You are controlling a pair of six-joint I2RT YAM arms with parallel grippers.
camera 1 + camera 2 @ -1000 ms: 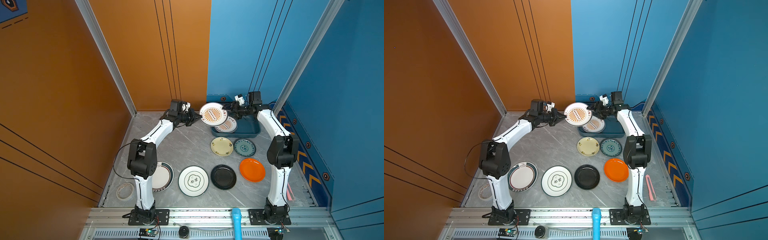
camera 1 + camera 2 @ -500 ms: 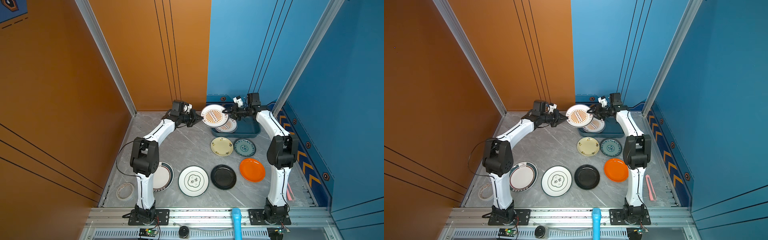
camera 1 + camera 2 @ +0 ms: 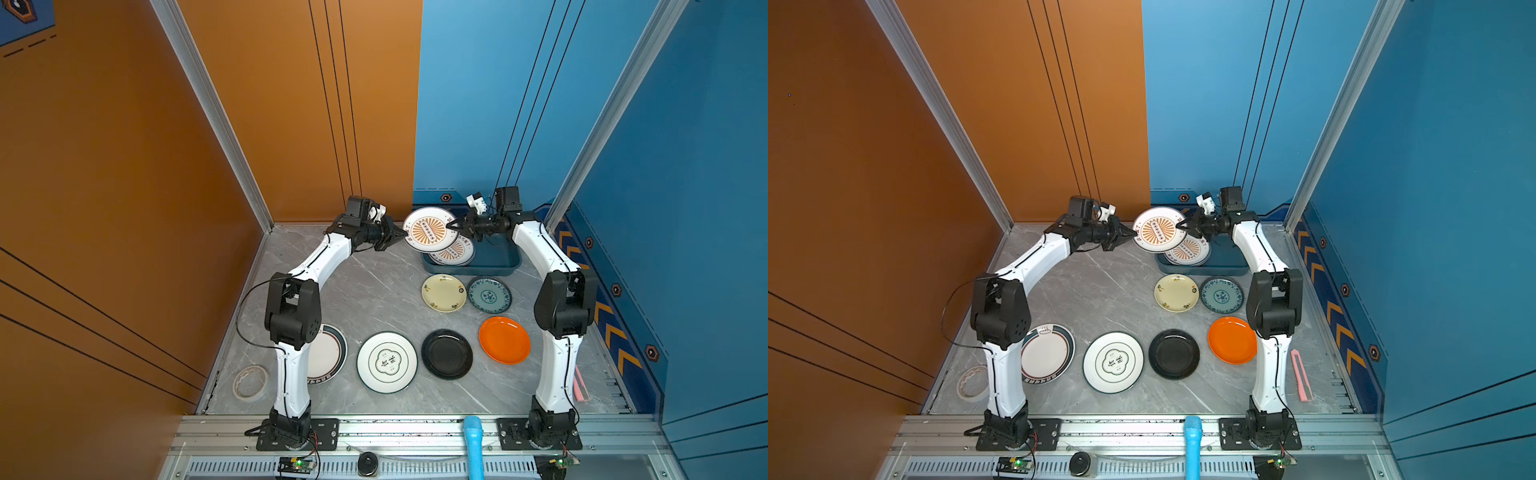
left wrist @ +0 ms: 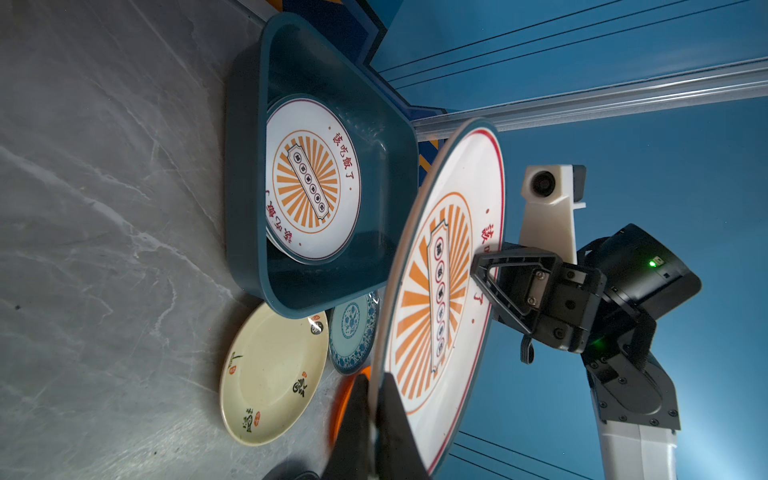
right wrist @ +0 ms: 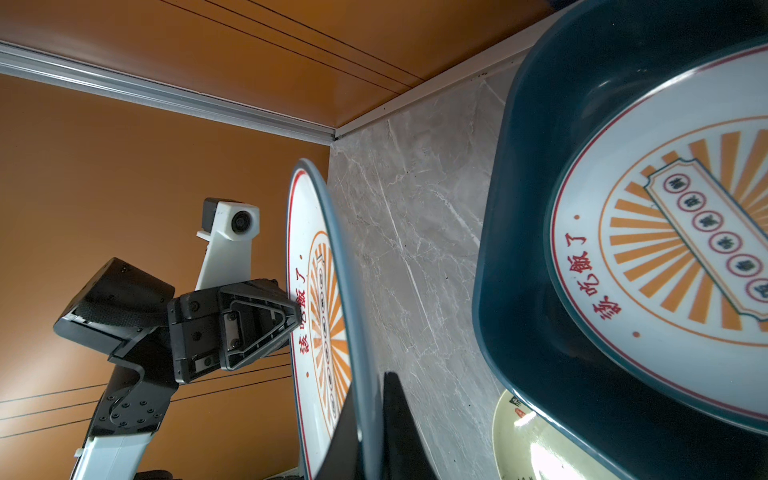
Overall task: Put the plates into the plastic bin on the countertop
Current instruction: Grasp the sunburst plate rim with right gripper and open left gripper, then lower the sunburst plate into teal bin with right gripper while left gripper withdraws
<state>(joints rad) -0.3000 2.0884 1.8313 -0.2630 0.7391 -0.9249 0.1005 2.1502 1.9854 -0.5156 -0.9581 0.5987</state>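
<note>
- Nearest on the counter [image 3: 374, 286] lie four plates in a row (dark-rimmed plate [image 3: 1046, 353], green-emblem plate [image 3: 387, 362], black plate [image 3: 447, 354], orange plate [image 3: 504, 340]), none of them touched.
- Behind them the cream plate [image 3: 443, 292] and the teal plate [image 3: 489, 294] lie side by side, just in front of the bin [image 3: 498, 254], which holds a binned sunburst plate [image 3: 456, 252].
- Farthest, the held sunburst plate [image 3: 428, 230] hangs steeply tilted over the bin's left end. The left tool [image 3: 402, 235] is clamped on one rim and the right tool [image 3: 451, 225] on the opposite rim.
- The bin lies below the plate and toward the right arm, so that arm looks better placed to lower it (once the left lets go).
</note>
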